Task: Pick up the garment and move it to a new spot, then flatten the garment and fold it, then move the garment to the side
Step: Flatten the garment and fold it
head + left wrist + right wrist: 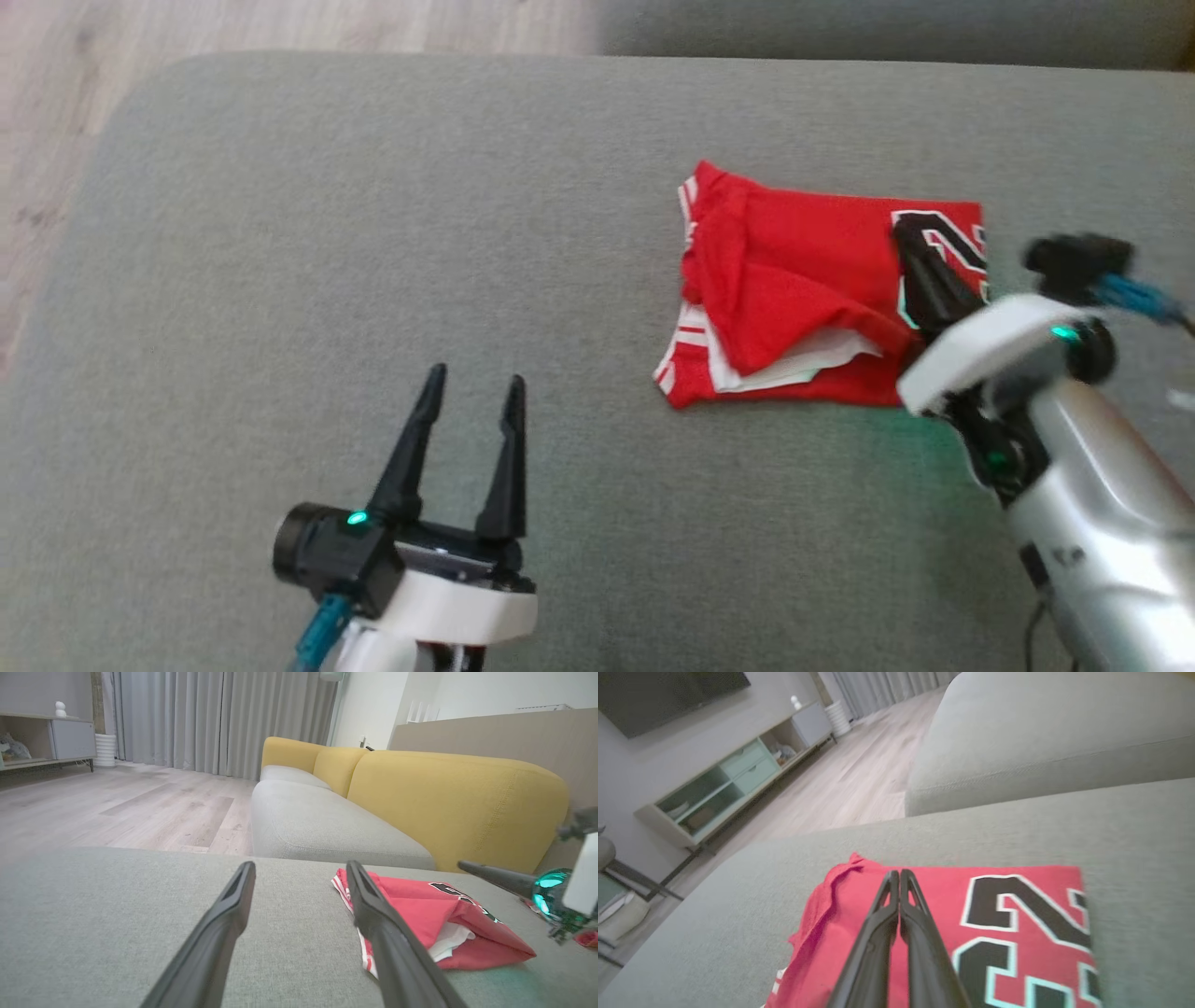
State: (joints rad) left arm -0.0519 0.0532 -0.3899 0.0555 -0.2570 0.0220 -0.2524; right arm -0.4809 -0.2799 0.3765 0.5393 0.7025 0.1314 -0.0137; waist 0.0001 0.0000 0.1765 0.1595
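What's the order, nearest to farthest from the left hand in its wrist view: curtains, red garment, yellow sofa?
1. The red garment, just right of the left hand.
2. The yellow sofa, behind it, to the right.
3. The curtains, far back, at upper left.

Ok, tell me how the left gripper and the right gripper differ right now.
The left gripper has its fingers spread open; the right gripper has them pressed together. The left is over bare grey cushion, the right over the red garment by its black number. Both have long dark fingers.
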